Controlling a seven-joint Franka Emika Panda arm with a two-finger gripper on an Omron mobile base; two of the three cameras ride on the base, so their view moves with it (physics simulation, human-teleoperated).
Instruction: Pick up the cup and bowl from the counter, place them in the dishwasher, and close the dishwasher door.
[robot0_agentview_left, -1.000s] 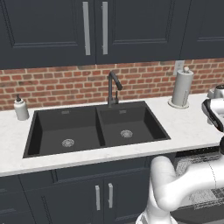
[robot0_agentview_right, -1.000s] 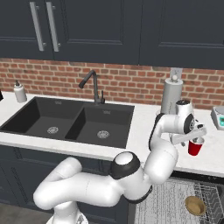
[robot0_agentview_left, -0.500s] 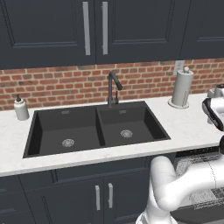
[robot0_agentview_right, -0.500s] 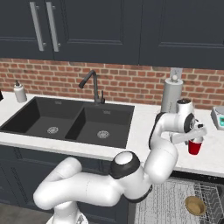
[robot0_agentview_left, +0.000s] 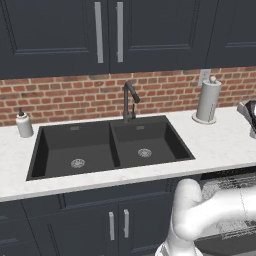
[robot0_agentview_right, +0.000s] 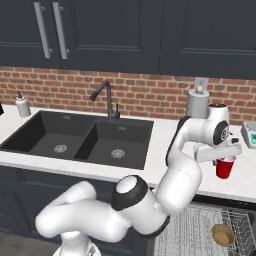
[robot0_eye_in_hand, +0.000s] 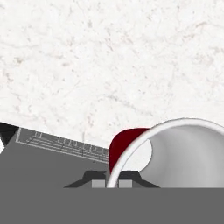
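While the arm reaches over the right end of the counter (robot0_agentview_right: 167, 142), the pincer (robot0_agentview_right: 226, 159) is seen clamped on the rim of the red cup (robot0_agentview_right: 225, 168), which hangs directly beneath it, just above the white stone. In the hand view the cup (robot0_eye_in_hand: 175, 151) is shown close below the pincer, its pale rim and grey inside turned toward the camera, with speckled counter (robot0_eye_in_hand: 87, 65) spread beyond it. Behind the pincer a paper-towel roll (robot0_agentview_right: 197, 102) is stood against the brick wall, and to its right a grey-and-teal device (robot0_agentview_right: 249, 134) is cut by the picture edge. Below and toward the robot, the dishwasher (robot0_agentview_right: 210, 232) is left open with its wire rack pulled out, and a brown bowl (robot0_agentview_right: 223, 234) is held in that rack. Far to the pincer's left the black sink (robot0_agentview_right: 80, 142) is set into the counter.
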